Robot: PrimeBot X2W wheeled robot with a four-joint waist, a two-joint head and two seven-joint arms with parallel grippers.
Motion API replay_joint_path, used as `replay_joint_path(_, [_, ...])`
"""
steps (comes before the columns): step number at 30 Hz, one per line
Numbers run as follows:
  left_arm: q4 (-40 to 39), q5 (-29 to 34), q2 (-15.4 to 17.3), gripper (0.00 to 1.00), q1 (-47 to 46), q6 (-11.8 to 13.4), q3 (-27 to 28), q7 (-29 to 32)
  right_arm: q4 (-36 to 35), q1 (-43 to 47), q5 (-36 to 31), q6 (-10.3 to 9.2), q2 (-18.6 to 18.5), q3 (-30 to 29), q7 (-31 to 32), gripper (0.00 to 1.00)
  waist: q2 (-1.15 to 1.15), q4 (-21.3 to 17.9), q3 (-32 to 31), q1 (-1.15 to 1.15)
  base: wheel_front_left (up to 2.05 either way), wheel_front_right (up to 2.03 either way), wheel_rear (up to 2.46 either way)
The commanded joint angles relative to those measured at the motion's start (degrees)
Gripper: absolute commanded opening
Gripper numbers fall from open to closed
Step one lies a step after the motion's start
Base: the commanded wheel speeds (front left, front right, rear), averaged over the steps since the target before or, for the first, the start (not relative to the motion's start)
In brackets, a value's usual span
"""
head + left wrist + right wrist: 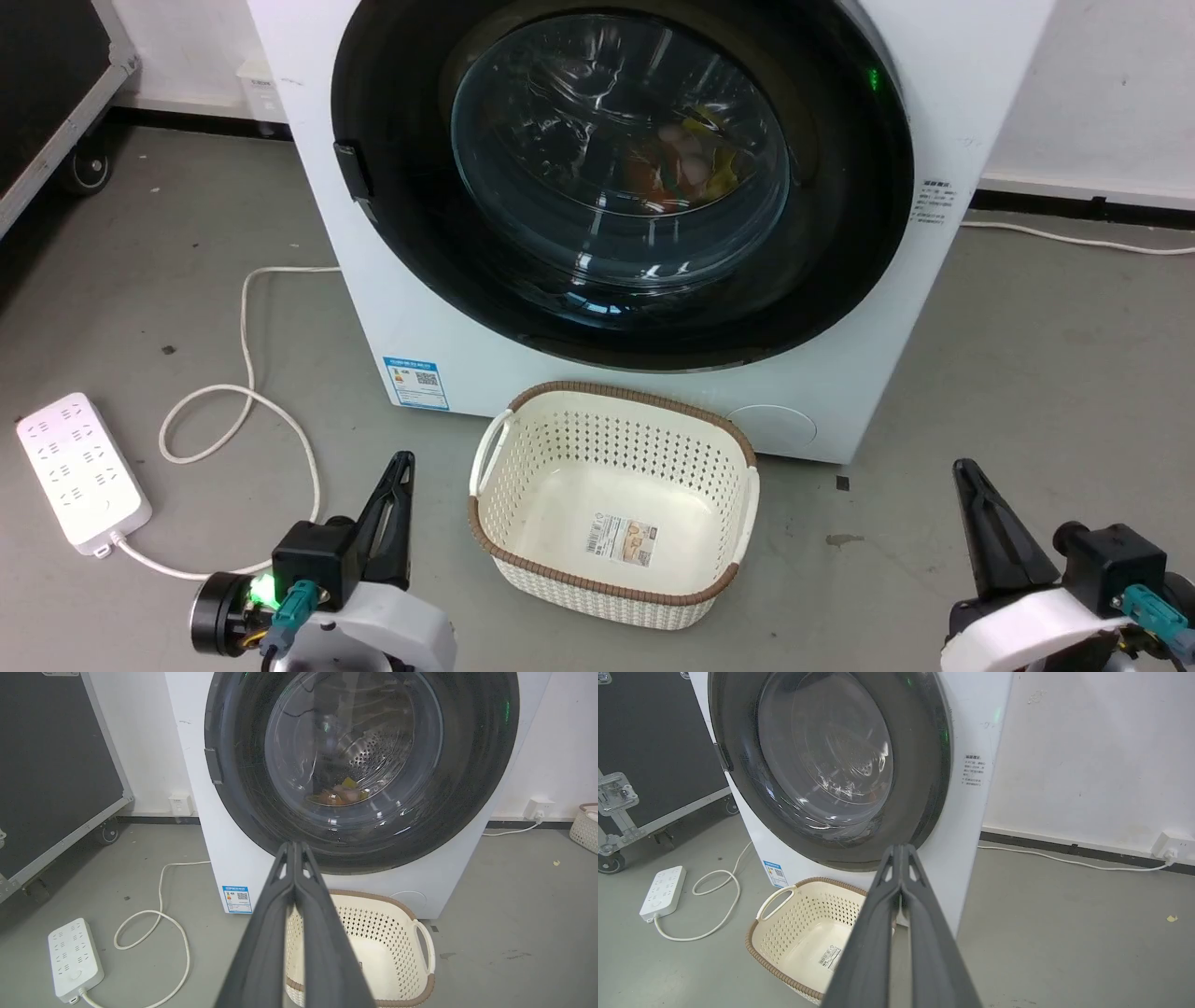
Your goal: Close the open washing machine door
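The washing machine door (840,233) is a big round one with a wide black rim and a bulging clear glass window; it lies flat against the front of the white machine (392,308). Coloured laundry shows behind the glass. The door also fills the top of the left wrist view (467,788) and the right wrist view (920,765). My left gripper (403,464) hangs low at the left, fingers pressed together, holding nothing. My right gripper (963,469) hangs low at the right, likewise shut and empty. Both are well short of the machine.
A cream perforated basket (616,394) stands empty on the grey floor right before the machine, between my grippers. A white power strip (82,471) and its looping cable (245,373) lie at the left. A black wheeled case (47,75) stands at the far left.
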Motion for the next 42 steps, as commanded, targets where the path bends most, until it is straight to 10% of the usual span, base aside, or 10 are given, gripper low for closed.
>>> replay_joint_path(1, [-0.55, 0.53, 0.01, 0.00, 0.71, 0.39, 0.24, 0.26, -0.64, 0.43, -0.57, -0.02, 0.11, 0.22, 0.28, 0.00, 0.00, -0.03, 0.00, 0.00, 0.00, 0.00, 0.00])
replay_joint_path(42, [-4.90, 1.61, -0.03, 0.00, 2.26, 2.41, 1.60, 5.06, -4.11, 0.79, -2.08, -0.03, 0.21, 2.43, 5.09, 0.00, 0.00, -1.04, 0.01, 0.00, 0.00, 0.00, 0.00])
